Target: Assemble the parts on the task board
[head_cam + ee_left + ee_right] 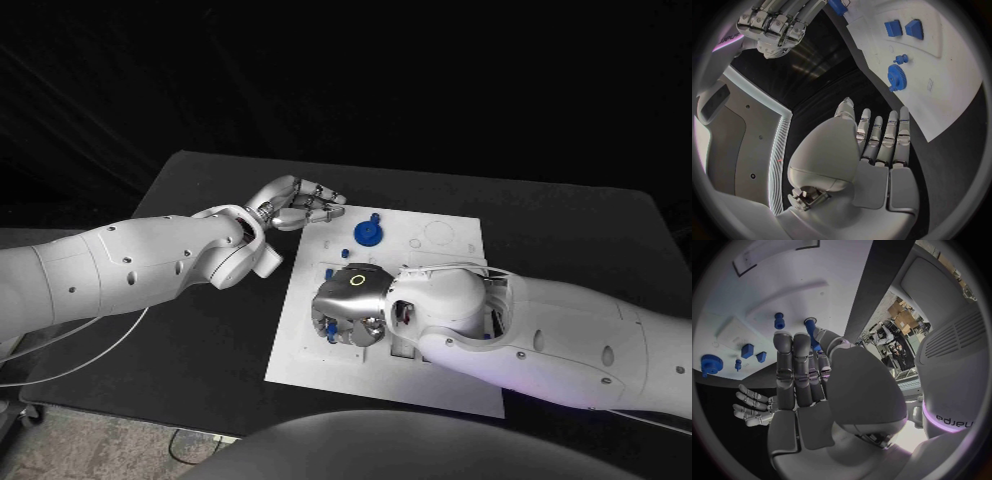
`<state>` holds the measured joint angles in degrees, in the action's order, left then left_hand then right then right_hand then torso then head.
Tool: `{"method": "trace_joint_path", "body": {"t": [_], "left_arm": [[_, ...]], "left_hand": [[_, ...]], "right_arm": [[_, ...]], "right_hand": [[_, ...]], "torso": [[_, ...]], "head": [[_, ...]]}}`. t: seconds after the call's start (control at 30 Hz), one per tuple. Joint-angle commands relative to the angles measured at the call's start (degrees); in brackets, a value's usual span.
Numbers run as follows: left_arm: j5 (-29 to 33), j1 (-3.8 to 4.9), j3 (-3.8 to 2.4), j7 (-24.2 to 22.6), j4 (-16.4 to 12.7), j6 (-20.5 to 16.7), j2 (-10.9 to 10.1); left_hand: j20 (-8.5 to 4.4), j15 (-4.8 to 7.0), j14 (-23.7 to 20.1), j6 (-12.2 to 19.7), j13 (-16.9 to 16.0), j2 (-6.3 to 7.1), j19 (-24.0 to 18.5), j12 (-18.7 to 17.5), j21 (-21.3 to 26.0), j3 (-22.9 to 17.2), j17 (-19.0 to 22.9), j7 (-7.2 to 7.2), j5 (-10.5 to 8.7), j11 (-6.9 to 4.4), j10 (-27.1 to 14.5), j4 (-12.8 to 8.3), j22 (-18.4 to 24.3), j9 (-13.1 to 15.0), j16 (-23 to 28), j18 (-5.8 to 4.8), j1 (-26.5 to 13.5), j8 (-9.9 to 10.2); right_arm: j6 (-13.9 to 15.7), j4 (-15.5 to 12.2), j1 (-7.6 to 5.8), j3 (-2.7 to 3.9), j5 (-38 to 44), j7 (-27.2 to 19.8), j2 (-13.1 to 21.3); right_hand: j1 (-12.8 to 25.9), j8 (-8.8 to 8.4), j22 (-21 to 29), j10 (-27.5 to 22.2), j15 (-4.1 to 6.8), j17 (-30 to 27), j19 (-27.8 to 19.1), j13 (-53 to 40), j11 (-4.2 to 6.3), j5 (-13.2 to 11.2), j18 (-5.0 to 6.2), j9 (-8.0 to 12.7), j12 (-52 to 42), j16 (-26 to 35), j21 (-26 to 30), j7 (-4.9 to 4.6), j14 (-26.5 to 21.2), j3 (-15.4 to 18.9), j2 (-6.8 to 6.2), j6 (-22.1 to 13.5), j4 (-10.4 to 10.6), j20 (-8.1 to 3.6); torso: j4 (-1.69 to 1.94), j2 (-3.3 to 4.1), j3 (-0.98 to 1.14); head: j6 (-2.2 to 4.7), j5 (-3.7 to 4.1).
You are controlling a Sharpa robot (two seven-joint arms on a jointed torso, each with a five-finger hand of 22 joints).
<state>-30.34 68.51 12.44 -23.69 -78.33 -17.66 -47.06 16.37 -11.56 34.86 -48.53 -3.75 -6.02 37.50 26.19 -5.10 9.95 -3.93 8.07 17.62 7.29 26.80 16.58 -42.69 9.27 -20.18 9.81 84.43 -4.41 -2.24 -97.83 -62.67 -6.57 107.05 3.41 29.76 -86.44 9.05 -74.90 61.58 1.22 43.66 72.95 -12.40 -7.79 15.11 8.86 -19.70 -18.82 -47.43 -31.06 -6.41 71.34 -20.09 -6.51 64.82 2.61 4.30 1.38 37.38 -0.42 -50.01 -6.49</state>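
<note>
Currently your right hand (351, 303) pinches a slim blue plastic peg (810, 332) over the white task board (450, 392); likely light, rigid, slippery, so grip its shaft.

White task board (447, 385) flat on black table (577, 240)

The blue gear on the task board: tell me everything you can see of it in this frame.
The blue gear is a round, toothed disc with a raised hub in its middle, plastic by its look, in one solid blue. It lies flat on the white task board, in the board's far part near its left edge. Nothing grips it: the left hand hovers just off the board beside it, and the right hand is busy nearer the robot. A small blue peg stands close by it, apart from it.
</note>
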Motion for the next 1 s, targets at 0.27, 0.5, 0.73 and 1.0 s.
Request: {"method": "trace_joint_path", "body": {"t": [0.27,0.5,0.73,1.0], "left_arm": [[0.30,-0.03,-0.04,-0.51,-0.01,1.06,0.17],[0.30,-0.05,-0.04,-0.36,0.01,1.20,0.15],[0.31,-0.07,-0.04,-0.12,0.09,1.45,0.20],[0.31,-0.13,-0.04,0.04,0.28,1.62,0.28]], "left_hand": [[-0.09,-0.07,0.41,-0.14,-0.07,-0.68,0.50,0.43,-0.41,0.47,0.05,0.15,0.21,0.08,0.32,-0.01,0.07,-0.07,-0.44,-0.72,0.18,-0.22],[-0.09,-0.07,0.41,-0.14,-0.07,-0.68,0.50,0.43,-0.41,0.47,0.05,0.15,0.21,0.08,0.32,-0.01,0.07,-0.07,-0.44,-0.72,0.18,-0.22],[-0.09,-0.07,0.41,-0.14,-0.07,-0.68,0.50,0.43,-0.41,0.47,0.05,0.15,0.21,0.08,0.32,-0.01,0.07,-0.07,-0.44,-0.72,0.18,-0.22],[-0.09,-0.08,0.45,-0.16,-0.07,-0.72,0.52,0.46,-0.44,0.52,0.05,0.20,0.21,0.14,0.35,0.00,0.10,-0.08,-0.49,-0.74,0.24,-0.23]], "right_arm": [[-1.17,0.32,0.58,-0.22,0.47,-0.43,-0.06],[-1.14,0.05,0.67,-0.22,0.29,-0.62,0.15],[-1.50,-0.02,0.74,-0.22,0.27,-0.58,0.34],[-1.91,-0.02,0.85,-0.22,0.38,-0.30,0.66]], "right_hand": [[-0.58,-0.58,-2.27,5.79,0.09,-0.32,-0.67,-0.03,5.22,0.36,0.41,0.14,-0.09,0.76,0.61,-0.12,-0.51,-0.09,-0.30,0.39,-0.53,-0.04],[-0.61,-0.63,-2.23,5.89,0.09,-0.51,-0.79,-0.08,5.24,0.44,0.46,0.18,-0.08,1.01,0.97,-0.12,-0.64,-0.09,-0.32,0.47,-0.61,-0.04],[-0.66,-0.66,-2.18,6.03,0.10,-0.84,-0.99,-0.16,5.26,0.50,0.52,0.22,-0.07,1.45,1.48,-0.10,-0.88,-0.06,-0.41,0.64,-0.74,-0.04],[-0.77,-0.73,-2.19,6.18,0.12,-1.03,-1.14,-0.26,5.28,0.73,0.57,0.28,-0.06,1.77,1.79,-0.09,-1.08,-0.05,-0.51,0.82,-0.95,-0.06]], "torso": [[-0.03,-0.02,0.00],[-0.03,-0.03,0.02],[-0.02,-0.07,-0.01],[-0.02,-0.05,-0.02]], "head": [[0.01,0.03],[0.01,-0.01],[0.01,-0.03],[0.01,0.05]]}}
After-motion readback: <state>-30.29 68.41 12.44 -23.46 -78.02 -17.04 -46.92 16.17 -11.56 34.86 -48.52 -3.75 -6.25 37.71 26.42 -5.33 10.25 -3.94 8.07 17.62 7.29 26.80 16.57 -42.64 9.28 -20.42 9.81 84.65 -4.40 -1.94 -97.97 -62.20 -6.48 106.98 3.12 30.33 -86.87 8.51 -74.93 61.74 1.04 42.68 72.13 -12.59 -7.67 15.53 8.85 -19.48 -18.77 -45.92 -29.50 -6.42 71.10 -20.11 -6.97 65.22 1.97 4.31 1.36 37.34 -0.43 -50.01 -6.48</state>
